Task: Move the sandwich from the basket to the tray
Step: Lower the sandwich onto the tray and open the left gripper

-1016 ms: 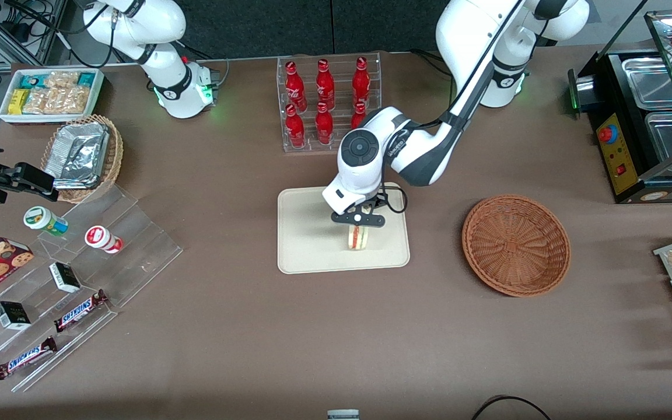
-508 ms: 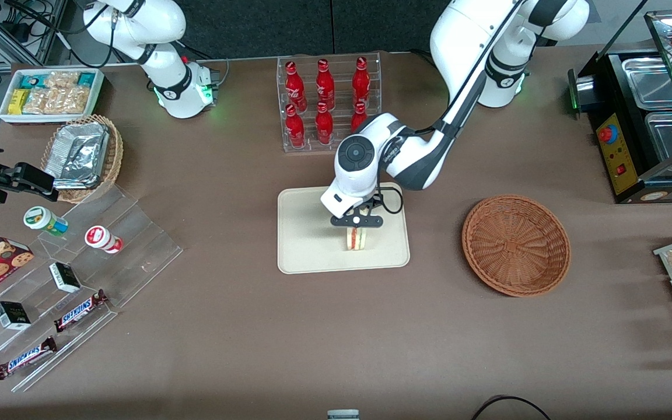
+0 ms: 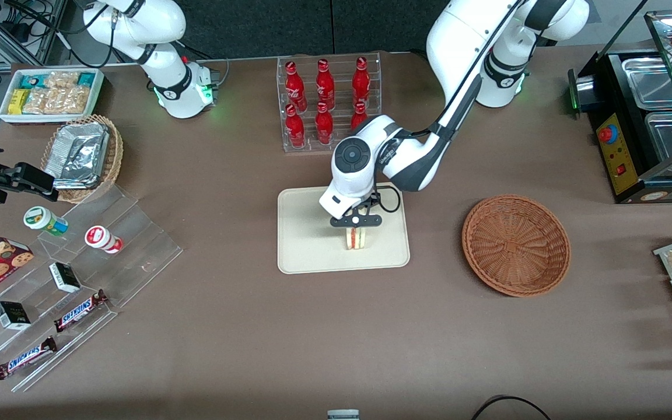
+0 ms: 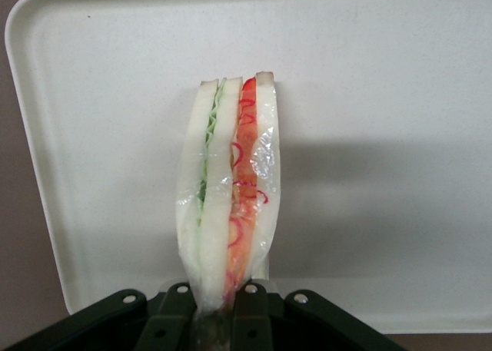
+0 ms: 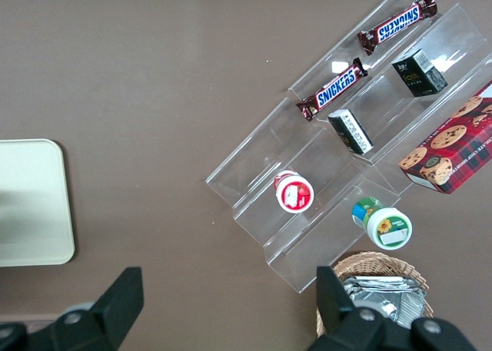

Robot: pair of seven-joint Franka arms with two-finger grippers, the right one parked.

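Note:
The sandwich point(image 3: 355, 238) is a plastic-wrapped wedge of pale bread with red and green filling point(image 4: 228, 190). It stands on edge over the cream tray point(image 3: 307, 245), seemingly just above or touching the tray's surface point(image 4: 369, 97). My gripper point(image 3: 354, 228) is directly above it, shut on the sandwich's upper end point(image 4: 217, 316). The reddish-brown wicker basket point(image 3: 515, 245) sits beside the tray toward the working arm's end, with nothing in it.
A clear rack of red bottles point(image 3: 327, 99) stands farther from the camera than the tray. Clear stepped shelves with snack bars and cups point(image 3: 67, 274) and a foil-filled wicker basket point(image 3: 82, 154) lie toward the parked arm's end. A food warmer point(image 3: 645, 116) stands past the basket.
The gripper with the sandwich has barely moved over the tray. The sandwich stays held.

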